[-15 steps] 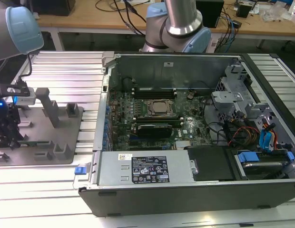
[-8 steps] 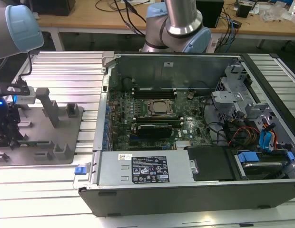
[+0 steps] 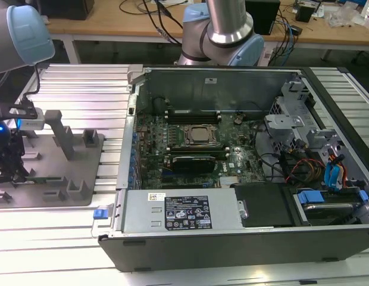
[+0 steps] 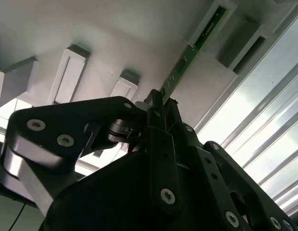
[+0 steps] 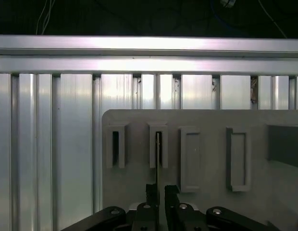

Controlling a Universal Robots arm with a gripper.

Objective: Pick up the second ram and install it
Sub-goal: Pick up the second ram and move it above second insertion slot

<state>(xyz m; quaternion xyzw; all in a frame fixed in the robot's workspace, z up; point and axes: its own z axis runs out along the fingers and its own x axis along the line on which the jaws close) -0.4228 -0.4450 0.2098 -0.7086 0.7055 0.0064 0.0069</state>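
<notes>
Ribbed aluminium worktop [image 5: 53, 144] carries a grey holder [image 5: 134, 192], to the exterior view's left of the open computer [image 3: 232, 149]. In both wrist views the ram [image 5: 157, 154] [image 4: 187, 62] stands on edge in a holder slot, with the gripper's [image 5: 158, 188] fingers [image 5: 171, 195] closed on its near end.

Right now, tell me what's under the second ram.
The second ram stands on edge in a slot of the grey holder plate, which lies on the ribbed metal table. Its edge inside the slot is hidden, and the gripper covers its near end.
</notes>
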